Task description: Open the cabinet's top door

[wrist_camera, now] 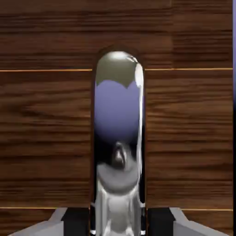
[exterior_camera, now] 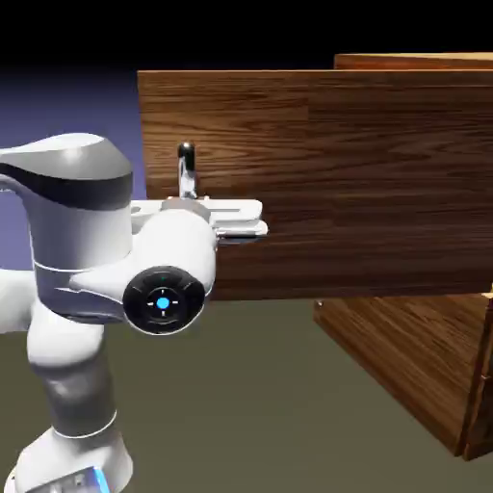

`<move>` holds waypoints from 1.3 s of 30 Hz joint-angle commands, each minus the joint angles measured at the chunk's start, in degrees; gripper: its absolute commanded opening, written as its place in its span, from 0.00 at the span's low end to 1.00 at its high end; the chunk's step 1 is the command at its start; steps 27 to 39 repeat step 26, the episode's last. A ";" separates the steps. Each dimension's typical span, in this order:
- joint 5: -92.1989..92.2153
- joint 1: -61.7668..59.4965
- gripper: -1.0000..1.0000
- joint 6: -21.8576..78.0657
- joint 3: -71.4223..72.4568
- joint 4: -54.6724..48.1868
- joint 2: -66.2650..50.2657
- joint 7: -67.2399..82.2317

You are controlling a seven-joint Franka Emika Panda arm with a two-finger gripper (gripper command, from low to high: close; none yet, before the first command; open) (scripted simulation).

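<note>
On the exterior view's right, I have the top door of the cabinet swung out from the body, a broad panel of dark reddish-brown wood with streaky horizontal grain. Near its left edge stands a vertical bar handle, rounded at the end, mirror-bright silver with blue and olive reflections. My gripper is clamped on that handle, a fingertip to each side.
</note>
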State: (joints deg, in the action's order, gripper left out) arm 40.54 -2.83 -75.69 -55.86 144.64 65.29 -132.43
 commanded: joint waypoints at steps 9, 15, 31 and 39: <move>-5.04 13.51 0.00 13.87 -11.56 -17.21 -8.04 2.76; -0.92 5.48 0.00 21.39 -9.05 -18.24 -20.50 11.74; -0.17 14.53 0.00 32.15 -20.86 -28.28 -32.90 20.15; -0.17 14.53 0.00 32.15 -20.86 -28.28 -32.90 20.15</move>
